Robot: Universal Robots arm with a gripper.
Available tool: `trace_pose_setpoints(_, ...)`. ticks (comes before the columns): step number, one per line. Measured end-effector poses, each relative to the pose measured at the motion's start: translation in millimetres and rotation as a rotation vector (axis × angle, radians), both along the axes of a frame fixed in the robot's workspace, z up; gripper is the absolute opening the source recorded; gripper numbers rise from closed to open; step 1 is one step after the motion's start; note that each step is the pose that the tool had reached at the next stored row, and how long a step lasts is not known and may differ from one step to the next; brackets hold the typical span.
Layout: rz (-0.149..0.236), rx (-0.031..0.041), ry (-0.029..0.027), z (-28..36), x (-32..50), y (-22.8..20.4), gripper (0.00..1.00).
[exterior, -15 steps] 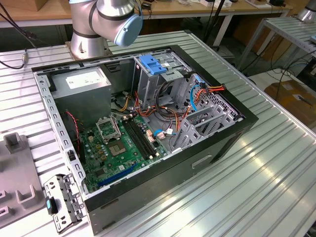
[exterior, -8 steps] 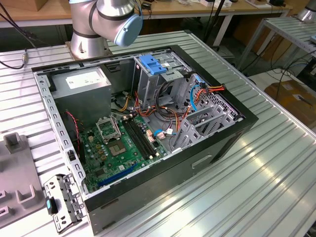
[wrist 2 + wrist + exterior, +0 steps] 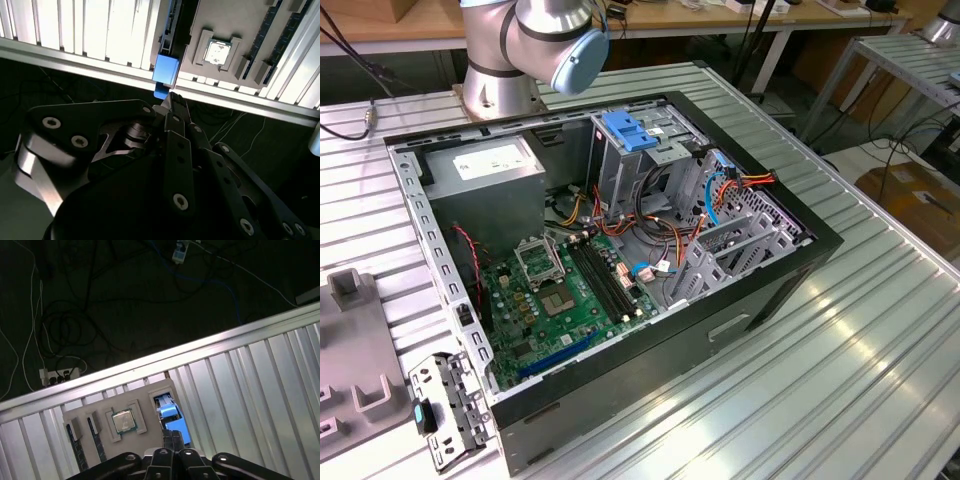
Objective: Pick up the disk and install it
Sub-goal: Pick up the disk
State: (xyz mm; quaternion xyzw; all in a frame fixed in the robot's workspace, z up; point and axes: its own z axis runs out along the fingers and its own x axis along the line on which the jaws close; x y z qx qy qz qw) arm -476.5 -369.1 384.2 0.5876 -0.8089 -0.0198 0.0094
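The disk stands at the end of a grey tray, on the exterior view's left. It has a blue cap. In both wrist views the disk is seen end-on as a narrow strip capped in blue, set in a slot of the tray. The gripper hangs above that slot with its black fingers pressed together and nothing between them. Its tip is in line with the blue cap and apart from it.

In the tray beside the disk lie a square chip in its own recess and then dark memory sticks.

The tray rests on a ribbed aluminium table, close to that table's railed edge. Light glares off the ribs. An open black computer case lies on the same table just beside the tray, on the exterior view's right of it, and the arm rises from the table beyond the case.

Past the table edge nearest the tray, the first wrist view shows a dark floor strewn with looping cables, a white power strip and a blue cable. Well away from the tray, the exterior view shows wooden benches, a second ribbed table and a cardboard box on the floor.
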Motion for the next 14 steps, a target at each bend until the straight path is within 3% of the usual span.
trace_pose_setpoints(11, 0.001, -0.0001, 0.0001, 0.0, 0.0, 0.0, 0.11)
trace_pose_setpoints(13, 0.011, 0.0, 0.0, 0.0, 0.0, 0.0, 0.11)
trace_pose_setpoints(14, 0.038, 0.0, 0.0, 0.0, 0.0, 0.0, 0.11)
